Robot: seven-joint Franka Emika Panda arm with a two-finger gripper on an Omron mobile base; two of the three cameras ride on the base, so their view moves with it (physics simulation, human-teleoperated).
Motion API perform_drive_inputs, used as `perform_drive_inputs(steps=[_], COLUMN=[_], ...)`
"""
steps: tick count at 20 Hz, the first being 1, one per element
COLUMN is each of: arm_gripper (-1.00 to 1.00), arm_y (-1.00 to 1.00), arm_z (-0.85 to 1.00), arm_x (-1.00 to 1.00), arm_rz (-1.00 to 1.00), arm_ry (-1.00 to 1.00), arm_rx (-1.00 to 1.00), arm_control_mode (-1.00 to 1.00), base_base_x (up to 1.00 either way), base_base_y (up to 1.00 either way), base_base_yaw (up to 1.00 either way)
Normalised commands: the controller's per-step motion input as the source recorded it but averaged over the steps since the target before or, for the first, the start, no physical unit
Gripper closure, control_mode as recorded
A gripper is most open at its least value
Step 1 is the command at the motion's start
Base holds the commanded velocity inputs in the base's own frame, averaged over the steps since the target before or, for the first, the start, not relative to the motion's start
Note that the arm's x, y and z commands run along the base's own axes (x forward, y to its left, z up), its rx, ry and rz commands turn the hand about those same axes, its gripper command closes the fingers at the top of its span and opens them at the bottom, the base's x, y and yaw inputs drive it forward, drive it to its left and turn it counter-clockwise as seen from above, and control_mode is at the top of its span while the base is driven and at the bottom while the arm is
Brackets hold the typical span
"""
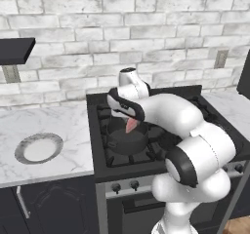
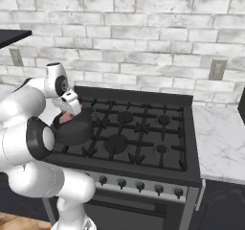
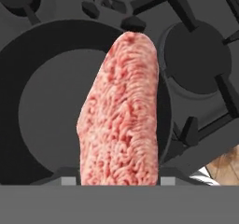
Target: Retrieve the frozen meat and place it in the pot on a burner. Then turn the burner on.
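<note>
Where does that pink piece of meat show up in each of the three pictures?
Left base view: the frozen meat hangs just left of centre, under the arm's bend, above the pot on the stove's front left burner.
Right base view: the meat is left of centre, a pink sliver over the pot.
Hand view: the meat stands centre, from the bottom upward.
Shared landmark: the round dark pot.

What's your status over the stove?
Gripper shut on the frozen meat. Meat hangs above the pot on the stove's front left burner. Nothing between meat and pot.
</note>
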Motion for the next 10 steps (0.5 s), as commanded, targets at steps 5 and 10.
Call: perform_drive_inputs(steps=[5, 10], arm_gripper=[1.00, 1.00], arm_y=[0.00, 0.00], arm_z=[-0.16, -0.35], arm_x=[0.00, 0.00], arm_rz=[0.00, 0.00], arm_ry=[0.08, 0.03], arm_rx=[0.04, 0.00], arm_control_mode=[-1.00, -1.00], base_base_x=[0.00, 0.00], base_base_y=[0.00, 0.00], base_base_yaw=[0.00, 0.00])
